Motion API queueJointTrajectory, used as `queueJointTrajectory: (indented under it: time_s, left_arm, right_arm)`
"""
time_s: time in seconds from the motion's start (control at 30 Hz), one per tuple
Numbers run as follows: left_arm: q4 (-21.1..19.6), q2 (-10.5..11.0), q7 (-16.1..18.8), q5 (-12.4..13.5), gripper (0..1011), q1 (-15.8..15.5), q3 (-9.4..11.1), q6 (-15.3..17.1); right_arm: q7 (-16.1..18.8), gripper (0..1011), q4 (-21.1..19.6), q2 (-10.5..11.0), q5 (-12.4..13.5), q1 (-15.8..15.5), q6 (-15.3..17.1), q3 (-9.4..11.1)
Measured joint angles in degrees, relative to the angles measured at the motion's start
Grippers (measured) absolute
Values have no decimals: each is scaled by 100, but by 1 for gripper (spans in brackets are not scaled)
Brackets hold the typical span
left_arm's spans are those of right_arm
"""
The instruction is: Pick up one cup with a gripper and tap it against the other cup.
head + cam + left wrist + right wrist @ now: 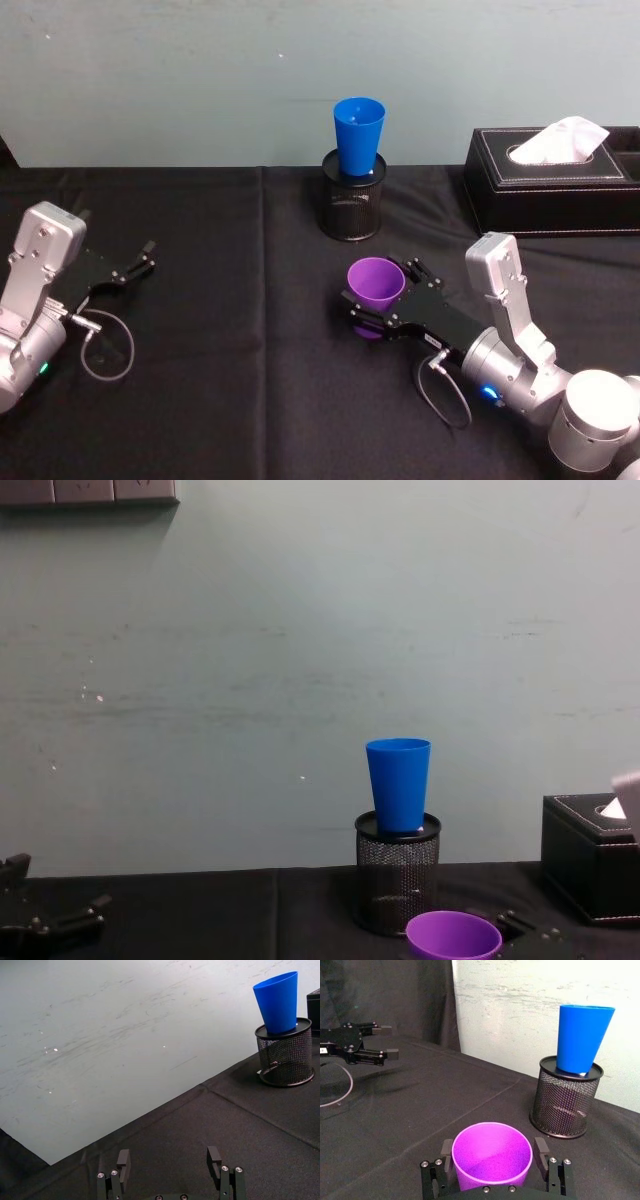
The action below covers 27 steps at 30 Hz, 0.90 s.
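The purple cup [376,282] stands upright, mouth up, between the jaws of my right gripper [381,292], which is open around its sides at the table's middle right. In the right wrist view the cup [491,1155] sits between both fingers [540,1150]. The blue cup [358,135] rests upright on the flat top of a black wire-mesh pen holder [352,205] behind the purple cup, a short gap apart. The chest view shows the blue cup [398,785] above the purple rim [453,935]. My left gripper [137,262] lies open and idle at the far left.
A black tissue box [550,180] with a white tissue stands at the back right. A black cloth [230,340] covers the table, and a pale wall runs right behind it. A loose cable loops beside each arm.
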Motion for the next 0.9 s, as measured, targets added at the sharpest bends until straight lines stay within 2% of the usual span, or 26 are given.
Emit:
queueJointTrajectory:
  time_s: [0.2,0.57,0.67,0.8,0.9]
  left_arm:
    - [0,0,0,0,1000,0,0,0]
    - [0,0,0,0,1000,0,0,0]
    - [0,0,0,0,1000,0,0,0]
    - [0,0,0,0,1000,0,0,0]
    - [0,0,0,0,1000,0,0,0]
  right_arm:
    - [53,1003,23,-68,-48,12,1,52]
    - [49,1003,23,-61,-43,13,4,45]
    - [49,965,23,-60,-40,13,4,43]
    - [48,841,21,-58,-37,13,4,41]
    - [46,799,20,-57,-35,13,4,40]
